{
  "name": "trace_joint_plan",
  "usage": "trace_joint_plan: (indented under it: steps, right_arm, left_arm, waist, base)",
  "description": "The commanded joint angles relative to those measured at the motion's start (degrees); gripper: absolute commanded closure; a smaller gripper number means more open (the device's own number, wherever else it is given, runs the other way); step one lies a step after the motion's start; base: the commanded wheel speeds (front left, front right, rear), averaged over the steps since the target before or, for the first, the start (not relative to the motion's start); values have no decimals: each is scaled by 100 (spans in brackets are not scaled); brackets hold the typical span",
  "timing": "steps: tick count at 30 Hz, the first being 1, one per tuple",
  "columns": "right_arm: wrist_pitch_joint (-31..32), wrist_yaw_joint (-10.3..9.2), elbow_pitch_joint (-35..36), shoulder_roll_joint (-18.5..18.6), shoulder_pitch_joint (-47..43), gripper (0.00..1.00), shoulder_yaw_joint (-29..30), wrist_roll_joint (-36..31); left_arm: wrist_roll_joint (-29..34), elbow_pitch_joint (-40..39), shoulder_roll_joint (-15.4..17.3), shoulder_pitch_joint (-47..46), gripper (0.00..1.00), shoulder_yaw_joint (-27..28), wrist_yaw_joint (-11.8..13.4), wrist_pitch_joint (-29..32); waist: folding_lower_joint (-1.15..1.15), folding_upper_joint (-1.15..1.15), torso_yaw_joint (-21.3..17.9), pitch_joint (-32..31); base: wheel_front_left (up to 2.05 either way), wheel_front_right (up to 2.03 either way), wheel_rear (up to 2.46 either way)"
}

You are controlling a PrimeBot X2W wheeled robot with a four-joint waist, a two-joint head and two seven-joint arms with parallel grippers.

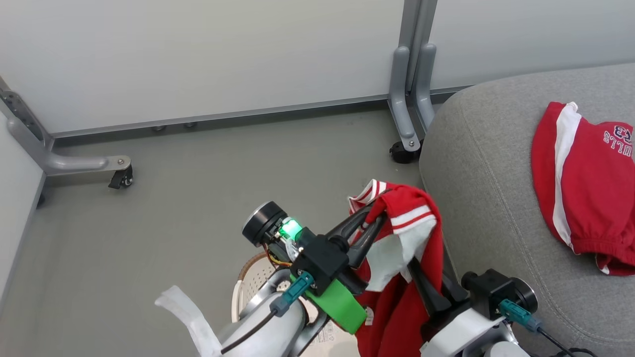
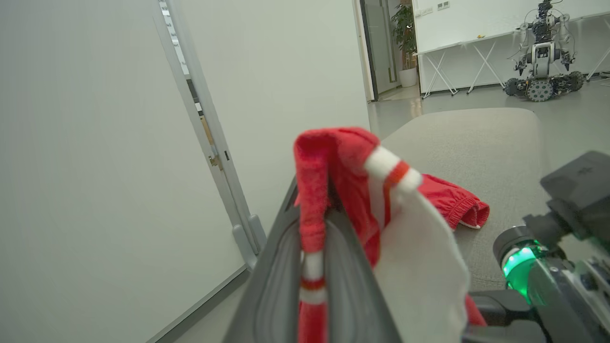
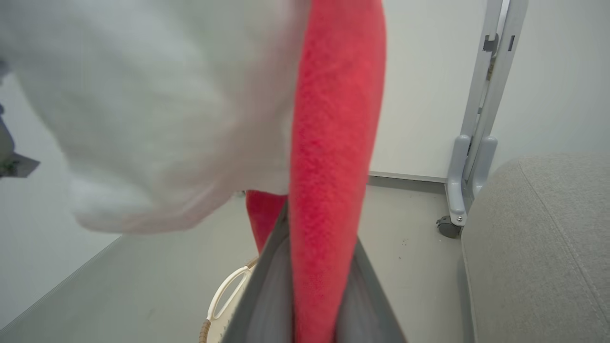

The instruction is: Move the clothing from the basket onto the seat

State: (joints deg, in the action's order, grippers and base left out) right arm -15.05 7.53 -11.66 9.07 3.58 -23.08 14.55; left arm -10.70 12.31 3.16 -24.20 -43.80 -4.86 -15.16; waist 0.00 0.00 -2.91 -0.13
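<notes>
A red garment with white stripes (image 1: 414,230) hangs between my two grippers, over the floor just left of the seat. My left gripper (image 1: 379,212) is shut on its top fold, which the left wrist view shows draped over the fingers (image 2: 352,162). Lower down, my right gripper (image 1: 415,267) is closed on the same cloth, and a red band (image 3: 333,119) runs between its fingers. A second red piece of clothing with lettering (image 1: 590,188) lies on the grey seat (image 1: 486,173). The basket (image 1: 250,277) stands below my arms, mostly hidden.
White partition panels on grey footed posts with castors (image 1: 407,119) (image 1: 89,163) stand behind the floor area. The basket's rim and handle (image 3: 228,290) lie below the right gripper. Another robot (image 2: 541,47) and white tables stand far beyond the seat.
</notes>
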Motion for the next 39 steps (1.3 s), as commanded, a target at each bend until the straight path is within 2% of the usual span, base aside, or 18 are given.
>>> trace_joint_plan:
  steps: [1,13,14,15,16,24,39]
  right_arm:
    - [-19,-8,7,-16,-57,100,55,44]
    - [-19,-8,-55,21,-104,100,331,69]
    - [-19,-8,-56,11,-106,100,345,78]
    - [-19,-8,-58,2,-106,100,351,83]
    - [-19,-8,-62,-1,-103,100,353,85]
    - [-19,-8,-65,-47,-77,100,442,121]
    - [-19,-8,-35,-56,-66,100,572,139]
  left_arm:
    - [36,85,61,-53,100,19,24,2]
    - [-22,345,175,185,100,142,-55,3]
    - [-23,337,174,192,78,151,-64,3]
    - [-22,335,174,203,45,150,-71,3]
    - [-28,335,174,214,0,165,-66,3]
    - [-44,366,203,345,0,309,-4,3]
    - [9,417,203,380,0,385,-51,3]
  waist:
    - [0,0,-7,6]
    - [0,0,4,55]
    - [0,0,7,58]
    - [0,0,7,62]
    - [0,0,5,66]
    - [0,0,-11,101]
    - [0,0,-18,142]
  base:
    - [0,0,0]
    - [0,0,0]
    - [0,0,0]
    - [0,0,0]
    - [0,0,0]
    - [0,0,0]
    - [0,0,0]
